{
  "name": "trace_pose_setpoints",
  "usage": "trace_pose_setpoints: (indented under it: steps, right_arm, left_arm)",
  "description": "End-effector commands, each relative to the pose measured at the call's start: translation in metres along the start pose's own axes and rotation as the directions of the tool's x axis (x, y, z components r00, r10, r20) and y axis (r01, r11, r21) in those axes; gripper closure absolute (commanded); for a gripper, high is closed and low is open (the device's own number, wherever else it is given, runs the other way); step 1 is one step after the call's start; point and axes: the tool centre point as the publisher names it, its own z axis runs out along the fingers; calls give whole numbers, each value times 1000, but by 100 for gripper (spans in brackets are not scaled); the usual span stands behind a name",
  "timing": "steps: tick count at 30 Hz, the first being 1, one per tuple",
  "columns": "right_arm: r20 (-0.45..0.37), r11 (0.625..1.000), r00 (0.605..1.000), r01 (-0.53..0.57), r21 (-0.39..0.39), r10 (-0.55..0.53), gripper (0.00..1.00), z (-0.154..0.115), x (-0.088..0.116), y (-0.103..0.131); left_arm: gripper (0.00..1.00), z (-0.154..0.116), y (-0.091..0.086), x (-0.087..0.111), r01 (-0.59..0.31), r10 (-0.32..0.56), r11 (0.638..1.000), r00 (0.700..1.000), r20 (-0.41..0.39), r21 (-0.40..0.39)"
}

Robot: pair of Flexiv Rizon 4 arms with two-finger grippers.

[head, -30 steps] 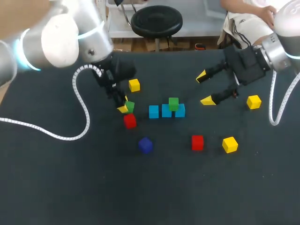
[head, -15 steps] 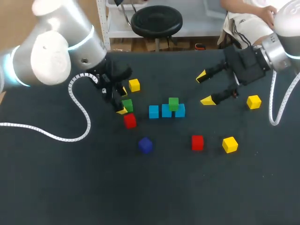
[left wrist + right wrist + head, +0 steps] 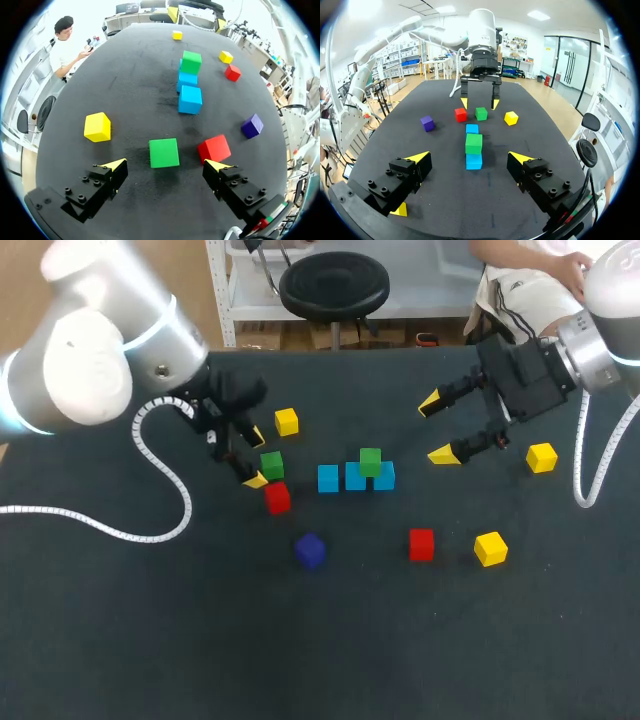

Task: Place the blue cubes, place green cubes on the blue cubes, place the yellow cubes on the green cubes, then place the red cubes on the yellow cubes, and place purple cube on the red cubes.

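Three blue cubes (image 3: 328, 478) lie in a row mid-table, and one green cube (image 3: 370, 461) sits on top of the row. A second green cube (image 3: 271, 464) rests on the table left of them, beside a red cube (image 3: 277, 497). My left gripper (image 3: 254, 457) is open, with that green cube (image 3: 164, 152) just ahead of its spread fingertips (image 3: 115, 163) and touching neither. My right gripper (image 3: 437, 428) hangs open and empty above the table, right of the row; the blue cubes (image 3: 474, 161) and their green cube (image 3: 474, 143) lie ahead of it. The purple cube (image 3: 310, 550) lies nearer the front.
Loose yellow cubes lie at the back left (image 3: 287, 421), the right (image 3: 541, 457) and the front right (image 3: 490, 548). Another red cube (image 3: 421, 543) sits beside that last one. The left arm's white coiled cable (image 3: 170, 480) trails across the table's left side.
My left gripper has opened and let go of the green cube, then drawn back a little to the left. The right arm has kept still.
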Motion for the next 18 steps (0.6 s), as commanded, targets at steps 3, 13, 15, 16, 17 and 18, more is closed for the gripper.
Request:
trace_pose_setpoints:
  steps: [3,13,15,16,17,18]
  right_arm:
    - [0,1000,1000,1,2,-1,0,0,0,1]
    - [0,1000,1000,1,2,-1,0,0,0,1]
    - [0,1000,1000,1,2,-1,0,0,0,1]
    - [0,1000,1000,1,2,-1,0,0,0,1]
    - [0,1000,1000,1,2,-1,0,0,0,1]
    - [0,1000,1000,1,2,-1,0,0,0,1]
  left_arm:
    - [0,1,2,4,3,-4,1000,1000,18,19]
    - [4,-11,9,-6,-6,5,999,1000,17,32]
    - [6,-11,9,-9,-10,8,999,999,38,40]
    - [7,-10,10,-11,-12,10,999,999,34,47]
    - [9,-10,10,-12,-14,12,999,999,35,48]
    - [9,-9,10,-13,-16,14,999,999,37,52]
